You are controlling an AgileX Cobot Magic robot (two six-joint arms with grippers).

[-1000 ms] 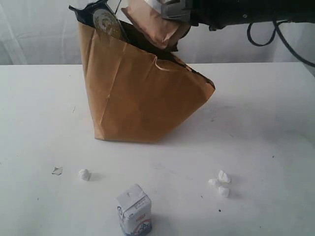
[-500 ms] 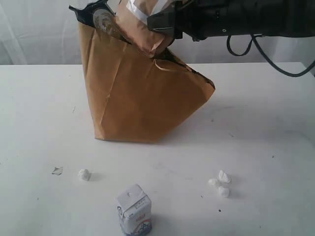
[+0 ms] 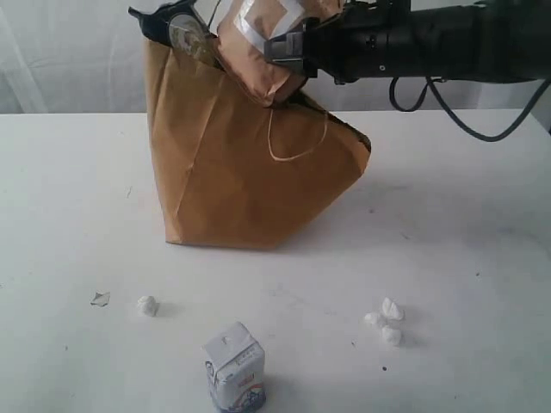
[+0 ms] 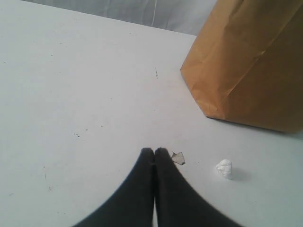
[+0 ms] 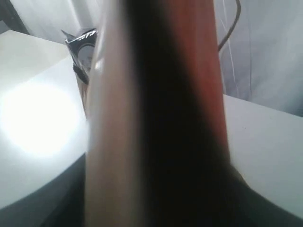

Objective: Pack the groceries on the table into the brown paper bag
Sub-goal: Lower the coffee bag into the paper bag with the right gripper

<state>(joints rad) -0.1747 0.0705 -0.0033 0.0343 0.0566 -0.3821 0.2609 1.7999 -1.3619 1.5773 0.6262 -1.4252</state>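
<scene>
Currently, on the far left, I see my left gripper [image 4: 155, 151] fully shut with nothing between its fingertips, hovering low over the table [image 3: 69, 198]. Just beside its tips lie a small torn scrap [image 4: 178, 158] and a white lump [image 4: 225, 168]. Further right, at the near edge, the carton [image 3: 234, 367] stands upright and untouched, well apart from the bag [image 3: 250, 172]. The bag stands on the table with its mouth open upward and one cord handle [image 3: 297, 142] hanging down its front. A dark packet [image 3: 176, 30] sticks out of the mouth at the left corner. Beside it, the pouch [image 3: 254, 64] hangs tilted above the mouth, with its lower end at the rim. My right gripper [image 3: 291, 53] is clamped on the pouch, jaws partly apart around it. The right wrist view shows the pouch as a blur. To the right, three white lumps [image 3: 385, 320] lie clustered on the table.
</scene>
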